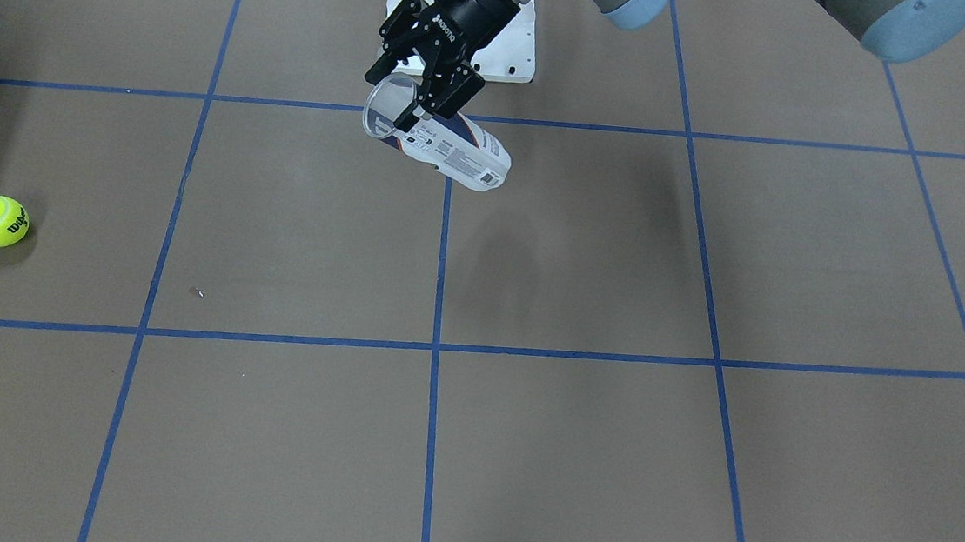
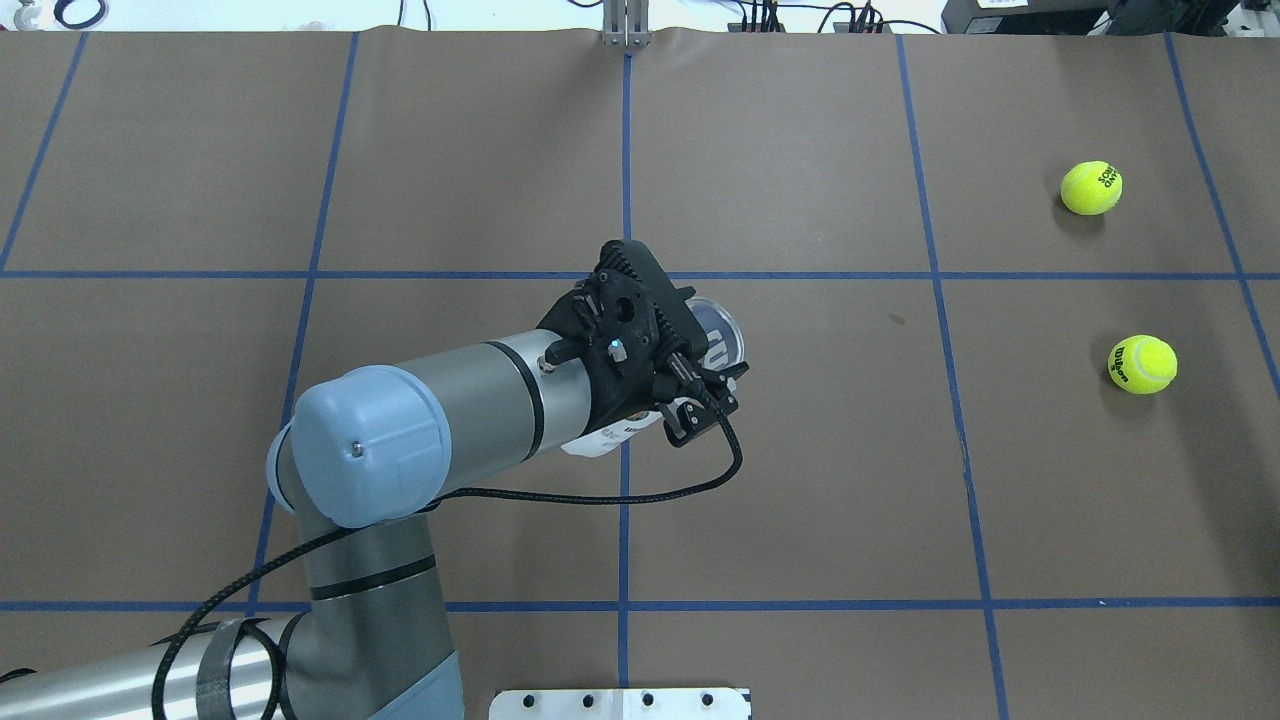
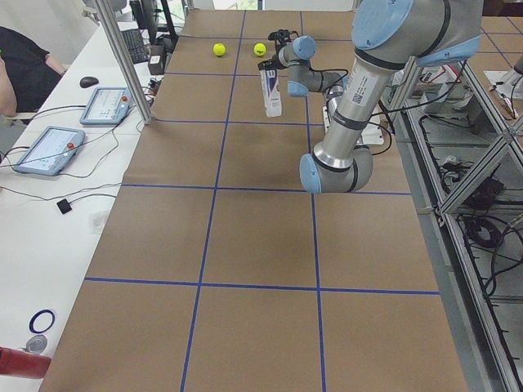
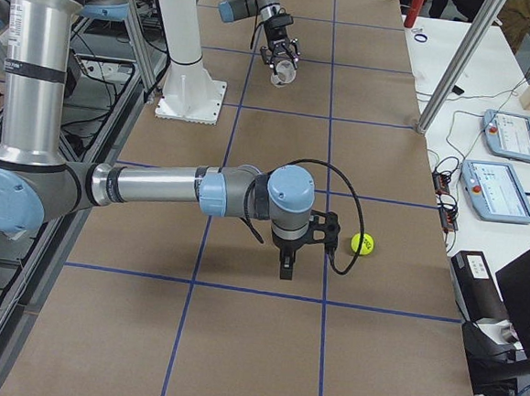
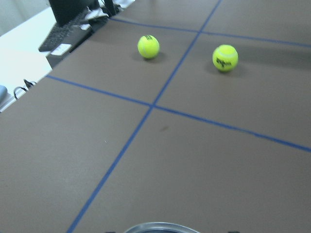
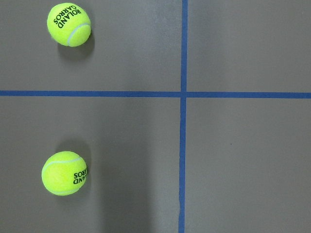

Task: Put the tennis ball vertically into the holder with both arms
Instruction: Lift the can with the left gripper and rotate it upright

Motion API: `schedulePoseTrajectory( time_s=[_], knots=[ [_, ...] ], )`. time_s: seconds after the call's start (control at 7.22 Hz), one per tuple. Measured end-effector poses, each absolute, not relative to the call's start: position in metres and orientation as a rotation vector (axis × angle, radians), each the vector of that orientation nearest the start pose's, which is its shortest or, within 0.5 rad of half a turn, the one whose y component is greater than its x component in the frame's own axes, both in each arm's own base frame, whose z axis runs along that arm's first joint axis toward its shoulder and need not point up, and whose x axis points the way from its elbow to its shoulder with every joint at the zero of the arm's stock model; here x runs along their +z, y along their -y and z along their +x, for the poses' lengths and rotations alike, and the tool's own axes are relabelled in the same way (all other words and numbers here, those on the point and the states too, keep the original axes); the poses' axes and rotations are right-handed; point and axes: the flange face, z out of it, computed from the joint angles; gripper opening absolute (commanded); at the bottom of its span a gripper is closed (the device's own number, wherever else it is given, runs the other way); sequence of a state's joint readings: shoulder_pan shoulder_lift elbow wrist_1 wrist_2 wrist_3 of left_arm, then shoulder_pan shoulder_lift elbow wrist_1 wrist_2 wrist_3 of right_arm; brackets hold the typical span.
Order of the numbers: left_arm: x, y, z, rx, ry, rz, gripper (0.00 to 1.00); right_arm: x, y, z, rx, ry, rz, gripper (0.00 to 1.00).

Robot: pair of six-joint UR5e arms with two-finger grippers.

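- Look at the left arm [image 2: 480,400]: it is a silver tube between grey joints, each closed by a rounded light-blue cap [image 2: 355,450] with one small screw at its centre.
- You'll see a black braided cable [image 2: 600,498] running from the wrist back along that arm, bound to the tube by black straps [image 2: 215,672].
- The left gripper [image 1: 421,95] is all black, with linked two-finger jaws and white "ROBOTIQ" lettering on its body.
- Note the white label [image 3: 357,96] with black print on the right arm's silver tube.
- The right arm [image 4: 151,187] has the same silver tubes and blue-grey joints, ending in a black right gripper [image 4: 285,266].
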State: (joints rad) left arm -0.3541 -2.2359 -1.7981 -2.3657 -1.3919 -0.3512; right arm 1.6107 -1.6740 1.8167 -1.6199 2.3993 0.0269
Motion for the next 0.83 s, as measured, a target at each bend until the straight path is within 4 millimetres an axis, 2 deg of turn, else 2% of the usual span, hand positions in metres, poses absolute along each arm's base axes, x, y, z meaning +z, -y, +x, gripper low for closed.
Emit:
schedulePoseTrajectory(
  time_s=[0.42,0.83],
  knots=[
    [0.113,0.368,0.517,0.174,-1.244,1.432,0.44,0.582,0.448,0.078,0.022,0.827,0.102,0.99],
    [0.126,0.377,0.512,0.063,-1.251,1.464,0.44,0.581,0.449,0.078,0.024,0.827,0.103,0.99]
  ],
)
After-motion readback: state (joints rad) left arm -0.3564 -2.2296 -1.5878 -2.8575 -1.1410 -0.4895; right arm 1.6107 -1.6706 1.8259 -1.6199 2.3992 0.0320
